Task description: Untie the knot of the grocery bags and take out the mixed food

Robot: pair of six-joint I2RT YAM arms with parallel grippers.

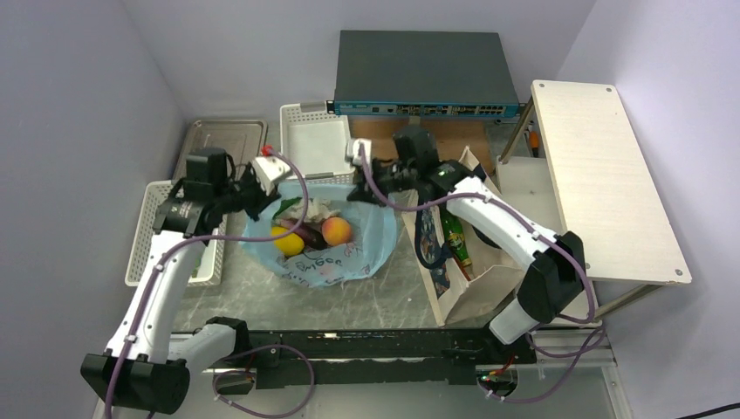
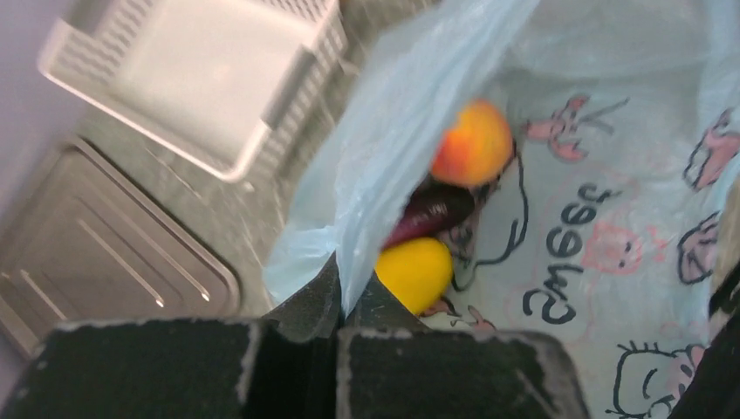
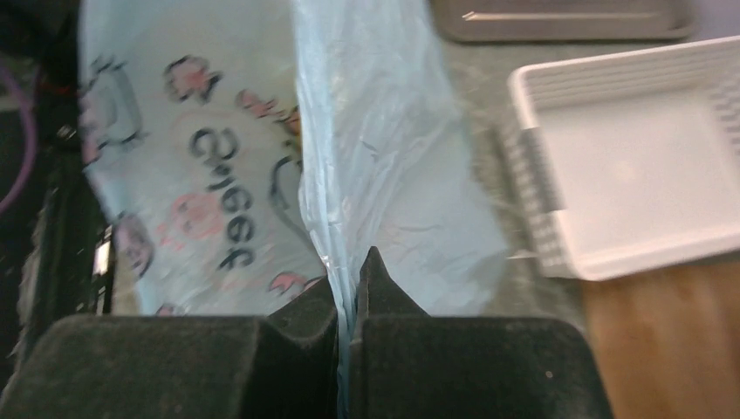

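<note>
— Any writing you can actually read?

— Only on the light-blue grocery bag [image 2: 602, 157]. Dark, rounded lettering [image 2: 558, 253] runs among the pink cartoon prints [image 2: 611, 249]. In the left wrist view it lies turned on its side. Several letters look like "e", but I can't settle the whole word.

— And the right wrist view?

— The same kind of letters, upside down or mirrored. Not legible.

— The top view?

— A dark scrawl on the bag's near side, too small. The network switch [image 1: 419, 109] has a mark on its front panel and the green bottle [image 1: 454, 234] has a label. Both are unreadable.
</note>
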